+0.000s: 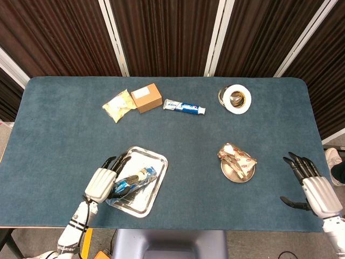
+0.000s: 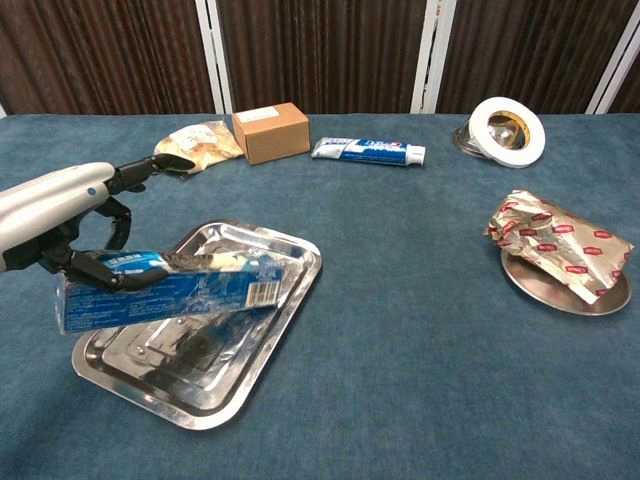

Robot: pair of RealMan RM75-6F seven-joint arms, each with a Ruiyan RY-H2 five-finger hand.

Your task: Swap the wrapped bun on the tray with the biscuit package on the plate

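My left hand [image 1: 101, 183] [image 2: 58, 207] is at the left side of the steel tray [image 1: 149, 186] [image 2: 185, 392]. It pinches the left end of the blue biscuit package [image 1: 133, 180] [image 2: 165, 291] with thumb and lower fingers, the other fingers stretched out. The package lies lengthwise just above the tray bed, casting a shadow on it. The foil-wrapped bun [image 1: 237, 157] [image 2: 556, 240] rests on the small round plate [image 1: 237, 175] [image 2: 560, 292] to the right. My right hand [image 1: 314, 192] hovers past the table's right front corner, fingers spread and holding nothing; it does not show in the chest view.
Along the back stand a snack bag [image 1: 119, 105] [image 2: 198, 145], a brown box [image 1: 146, 97] [image 2: 270, 131], a toothpaste tube [image 1: 184, 107] [image 2: 368, 151] and a white tape roll [image 1: 235, 99] [image 2: 507, 130]. Blue cloth covers the table.
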